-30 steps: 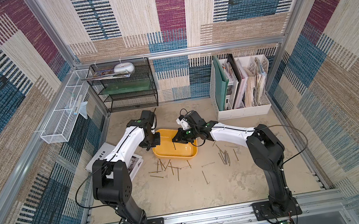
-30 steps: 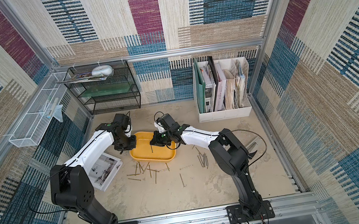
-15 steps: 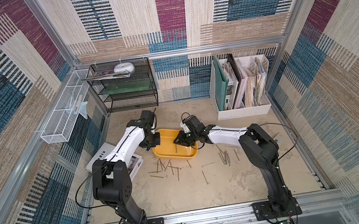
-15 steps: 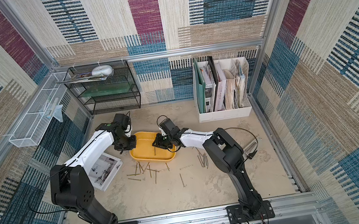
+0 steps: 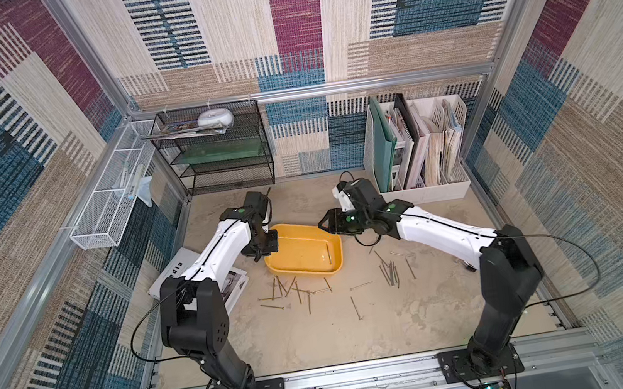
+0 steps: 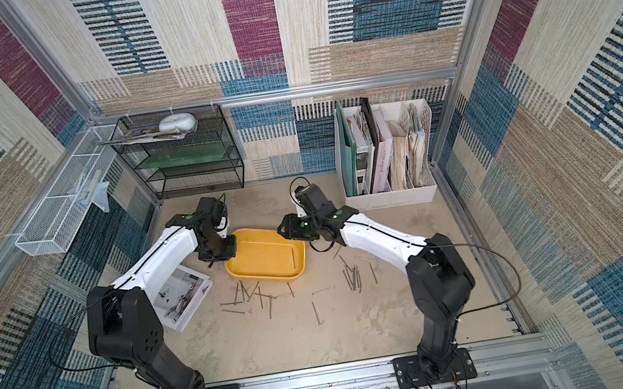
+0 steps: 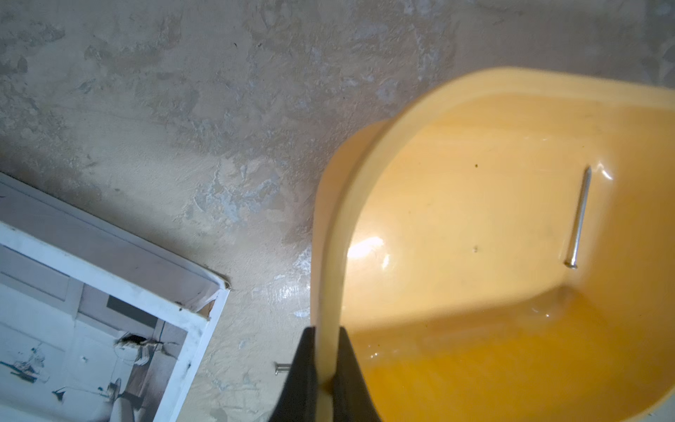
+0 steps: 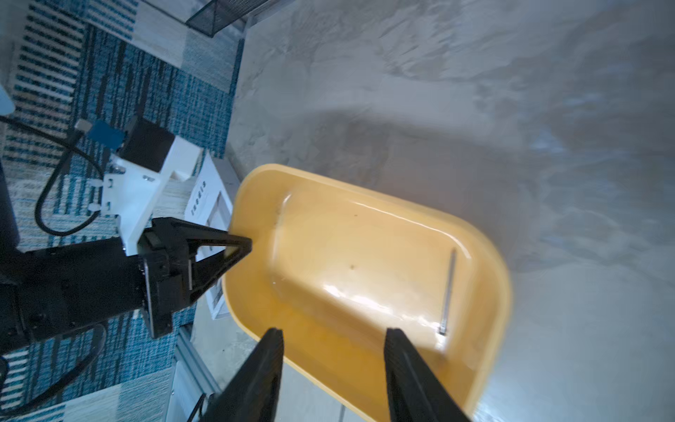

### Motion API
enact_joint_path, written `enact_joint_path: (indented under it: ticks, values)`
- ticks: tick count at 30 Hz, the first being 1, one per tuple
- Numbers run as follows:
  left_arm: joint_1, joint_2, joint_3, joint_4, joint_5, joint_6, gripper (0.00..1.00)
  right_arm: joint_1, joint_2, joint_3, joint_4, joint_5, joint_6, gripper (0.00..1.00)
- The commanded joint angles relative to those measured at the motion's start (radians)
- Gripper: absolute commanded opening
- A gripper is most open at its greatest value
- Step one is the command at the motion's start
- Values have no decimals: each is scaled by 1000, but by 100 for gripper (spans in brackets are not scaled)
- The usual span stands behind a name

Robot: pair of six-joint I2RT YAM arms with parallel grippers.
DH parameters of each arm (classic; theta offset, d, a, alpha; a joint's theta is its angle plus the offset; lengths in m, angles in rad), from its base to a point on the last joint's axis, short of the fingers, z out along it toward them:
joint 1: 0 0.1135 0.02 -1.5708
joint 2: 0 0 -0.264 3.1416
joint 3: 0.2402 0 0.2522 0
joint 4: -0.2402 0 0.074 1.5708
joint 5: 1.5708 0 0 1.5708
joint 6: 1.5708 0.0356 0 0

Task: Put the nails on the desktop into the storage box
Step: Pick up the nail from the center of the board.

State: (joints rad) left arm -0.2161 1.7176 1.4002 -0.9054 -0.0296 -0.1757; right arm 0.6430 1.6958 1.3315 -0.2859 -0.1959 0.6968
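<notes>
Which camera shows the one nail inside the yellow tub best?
The left wrist view: the long thin metal nail lies sharp and whole, head to tip, inside the shallow yellow-orange plastic tub. The right wrist view shows it too, but blurrier. In both top views it is only a faint line.

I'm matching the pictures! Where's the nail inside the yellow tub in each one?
Top view: nail at the yellow tub's end nearest the right gripper.
Top view: nail, same spot.
Left wrist: nail far from the left gripper.
Right wrist: nail near the right gripper.
Shared landmark: the tub.
</notes>
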Motion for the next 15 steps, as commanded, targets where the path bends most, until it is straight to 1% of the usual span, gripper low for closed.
enact_joint_path:
  ticks: [1,5,8,12,15]
  values:
    - [1,2,3,4,9,3,0,-67,-110,-147,-246,208,-99,53]
    - [3,-1,3,4,13,2,0,-149,-187,-328,-283,303,-142,52]
    - [3,0,3,4,15,2,0,-156,-184,-376,-309,360,-158,51]
    - [4,0,3,5,21,3,0,-162,-147,-401,-341,439,-173,50]
    - [3,-1,3,4,22,2,0,-169,-133,-416,-328,442,-183,50]
